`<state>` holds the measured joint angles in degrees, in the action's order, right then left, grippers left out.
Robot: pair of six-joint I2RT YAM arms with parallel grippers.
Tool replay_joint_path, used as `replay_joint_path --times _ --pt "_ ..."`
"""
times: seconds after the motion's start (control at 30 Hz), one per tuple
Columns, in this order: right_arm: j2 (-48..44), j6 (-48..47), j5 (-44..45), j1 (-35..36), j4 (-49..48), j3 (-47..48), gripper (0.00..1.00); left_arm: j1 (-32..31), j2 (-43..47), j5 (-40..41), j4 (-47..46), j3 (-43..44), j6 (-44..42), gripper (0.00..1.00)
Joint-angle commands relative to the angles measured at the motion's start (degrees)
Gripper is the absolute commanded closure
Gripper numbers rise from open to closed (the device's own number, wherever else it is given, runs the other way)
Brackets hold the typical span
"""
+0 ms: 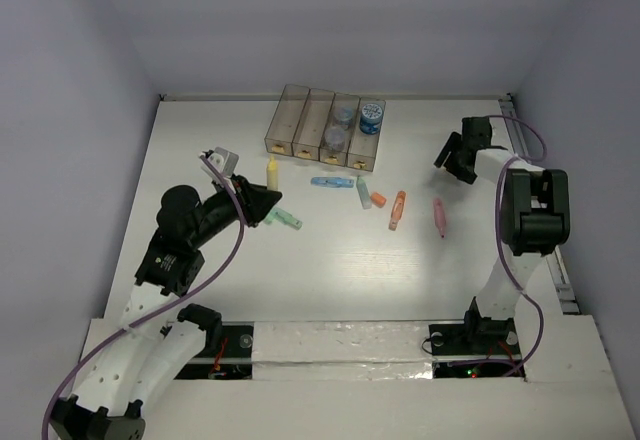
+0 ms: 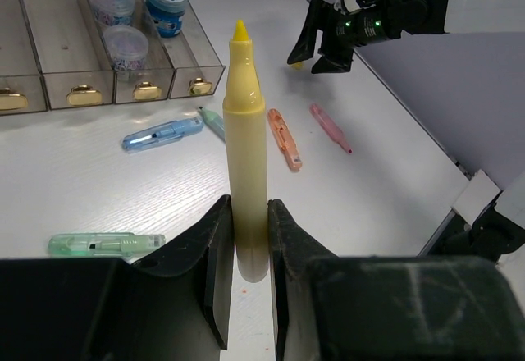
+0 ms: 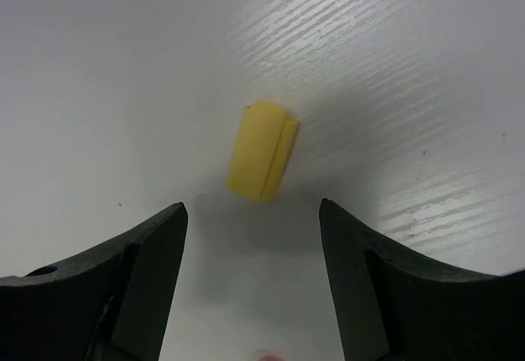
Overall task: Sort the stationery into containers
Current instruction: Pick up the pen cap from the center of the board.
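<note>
My left gripper [image 1: 268, 196] [image 2: 248, 213] is shut on a capless yellow marker [image 1: 271, 172] [image 2: 246, 131], whose tip points toward the containers [image 1: 295, 110]. These are four smoky bins in a row; the two right ones hold round jars [image 1: 372, 113] [image 2: 125, 45]. Loose on the table lie a green marker [image 1: 283, 219] [image 2: 102, 243], a blue one [image 1: 327, 182] [image 2: 162, 135], an orange one [image 1: 397, 210] [image 2: 284, 138] and a pink one [image 1: 439, 216] [image 2: 330, 127]. My right gripper [image 1: 452, 168] [image 3: 253, 209] stands open just above a small yellow cap [image 3: 261, 150] lying on the table.
A pale green marker [image 1: 362, 190] with an orange piece [image 1: 378, 200] beside it lies in front of the bins. Grey walls close in the table at the back and both sides. The right arm's base [image 1: 480, 335] stands at the near edge.
</note>
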<state>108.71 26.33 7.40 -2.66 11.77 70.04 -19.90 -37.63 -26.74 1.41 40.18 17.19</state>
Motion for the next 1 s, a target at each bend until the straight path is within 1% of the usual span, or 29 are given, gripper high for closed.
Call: replay_joint_path --times 0.0,0.17,0.27,0.37,0.4,0.43,0.5,0.53,0.6,0.63,0.7,0.77,0.8,0.87,0.9,0.97 --pt "0.89 -1.89 -0.02 -0.33 3.87 4.05 0.29 -0.40 0.98 0.64 -0.19 1.56 -0.93 1.00" --pt "4.67 -4.00 2.09 -0.33 8.25 9.22 0.37 -0.40 1.24 0.90 0.00 1.65 -1.11 1.00" --pt "5.99 -4.70 2.27 -0.33 9.58 10.46 0.42 -0.40 1.42 1.34 0.00 1.65 -1.19 1.00" --pt "6.69 -5.06 2.44 -0.33 10.20 10.99 0.53 -0.40 1.42 1.43 0.08 1.83 -1.28 1.00" --pt "6.96 -5.32 2.71 -0.33 10.38 11.52 0.55 -0.40 1.59 1.43 0.08 1.74 -1.28 1.00" --pt "7.31 -5.67 2.71 -0.33 10.55 11.78 0.63 -0.40 1.59 1.52 0.26 1.83 -1.37 1.00" --pt "7.75 -6.37 2.62 -0.33 10.99 12.14 0.72 -0.93 1.68 1.61 0.35 1.83 -1.37 1.00" --pt "7.40 -6.55 2.36 -0.33 10.82 11.96 0.79 -0.93 1.68 1.78 0.35 1.74 -1.46 1.00" --pt "6.00 -7.16 1.48 0.54 8.98 11.09 0.83 -0.93 1.59 1.78 0.35 1.74 -1.46 1.00" --pt "3.29 -8.38 1.39 1.42 8.19 9.60 0.83 -0.93 1.50 1.87 0.35 1.74 -1.46 1.00" --pt "0.47 -9.62 3.14 5.71 7.21 9.06 0.83 -0.93 1.24 1.87 0.26 1.83 -1.37 1.00" --pt "-3.40 -10.24 2.54 9.49 8.35 9.06 0.83 -0.93 1.15 1.87 0.17 1.74 -1.37 1.00" --pt "-4.63 -10.50 1.66 13.86 8.36 8.80 0.83 -0.93 1.15 2.13 0.26 1.83 -1.37 1.00" --pt "-7.79 -10.94 -2.90 18.71 7.57 6.70 0.83 -0.93 1.15 2.57 0.35 1.83 -1.46 1.00" --pt "-8.59 -11.47 -6.40 23.79 7.04 5.64 0.83 -0.93 1.33 3.09 0.44 1.83 -1.46 1.00" --pt "-10.00 -11.91 -8.87 28.91 6.25 2.58 0.82 -0.93 1.41 3.80 0.61 1.83 -1.55 1.00"
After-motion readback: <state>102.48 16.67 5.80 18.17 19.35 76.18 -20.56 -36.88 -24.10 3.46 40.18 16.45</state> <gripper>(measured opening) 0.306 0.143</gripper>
